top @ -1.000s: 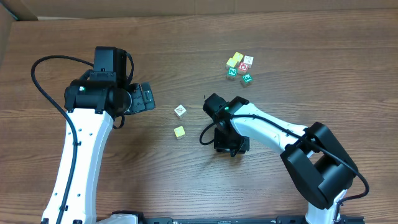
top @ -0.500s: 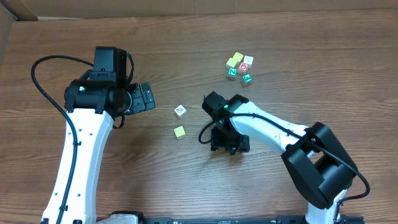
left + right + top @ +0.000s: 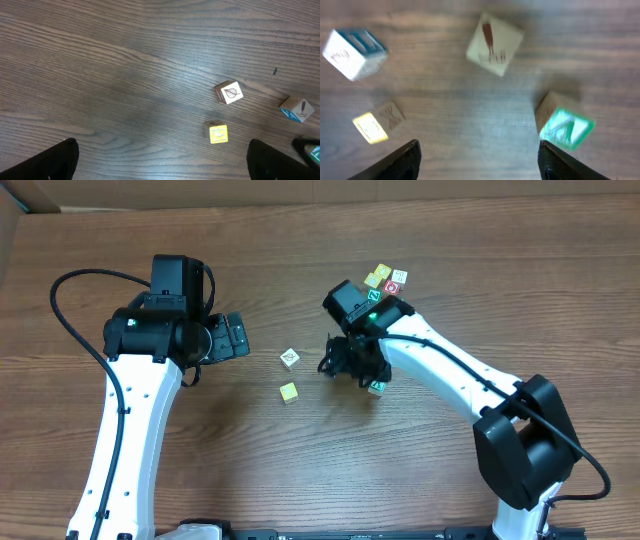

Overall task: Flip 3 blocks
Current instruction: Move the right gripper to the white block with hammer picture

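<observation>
A white leaf-marked block (image 3: 289,358) (image 3: 229,92) and a yellow block (image 3: 288,392) (image 3: 218,133) lie mid-table. A green-faced block (image 3: 377,387) (image 3: 565,125) rests just right of my right gripper (image 3: 355,365) (image 3: 482,162), which hovers open over bare wood. Ahead of it lies a cream block with a red mark (image 3: 494,37) (image 3: 297,109), hidden under the arm in the overhead view. My left gripper (image 3: 232,337) (image 3: 162,165) stands wide open and holds nothing, left of the leaf block.
A cluster of more cubes sits at the back right, partly covered by the right arm: a yellow cube (image 3: 378,275), a white cube (image 3: 398,277), a red-faced cube (image 3: 392,287). A white cube with a blue side (image 3: 352,47) shows blurred at the right wrist view's upper left.
My right gripper has opened wider and swung toward the far side of the table. The green-faced block now lies uncovered beside it. The left arm has not moved.
</observation>
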`<action>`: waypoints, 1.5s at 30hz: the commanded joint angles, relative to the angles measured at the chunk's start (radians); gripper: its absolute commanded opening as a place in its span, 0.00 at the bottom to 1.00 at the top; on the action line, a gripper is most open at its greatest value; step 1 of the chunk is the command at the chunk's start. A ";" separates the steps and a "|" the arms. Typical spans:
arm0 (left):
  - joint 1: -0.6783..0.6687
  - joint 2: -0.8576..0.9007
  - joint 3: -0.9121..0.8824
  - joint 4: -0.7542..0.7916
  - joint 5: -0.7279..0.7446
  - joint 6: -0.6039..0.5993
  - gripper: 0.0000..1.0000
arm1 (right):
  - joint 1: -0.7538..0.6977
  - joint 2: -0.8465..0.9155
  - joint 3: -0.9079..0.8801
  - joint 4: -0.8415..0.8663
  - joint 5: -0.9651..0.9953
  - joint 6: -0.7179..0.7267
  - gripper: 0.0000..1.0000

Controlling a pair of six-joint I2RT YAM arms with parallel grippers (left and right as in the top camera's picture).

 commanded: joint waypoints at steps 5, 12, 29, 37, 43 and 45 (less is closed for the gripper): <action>0.000 0.002 0.007 0.003 -0.012 -0.013 1.00 | -0.010 0.000 0.018 0.109 0.119 -0.003 0.76; 0.000 0.002 0.007 0.003 -0.012 -0.013 1.00 | -0.010 0.010 0.018 0.157 0.149 -0.002 0.79; 0.000 0.002 0.007 0.003 -0.012 -0.013 1.00 | -0.010 0.114 0.012 0.198 0.146 0.001 0.80; 0.000 0.002 0.007 0.003 -0.012 -0.013 1.00 | -0.010 0.127 0.011 0.216 0.145 0.001 0.80; 0.000 0.002 0.007 0.003 -0.012 -0.013 1.00 | -0.010 0.127 0.011 0.217 0.145 0.001 0.80; 0.000 0.002 0.007 0.003 -0.012 -0.013 1.00 | -0.010 0.127 0.011 0.220 0.145 0.001 0.80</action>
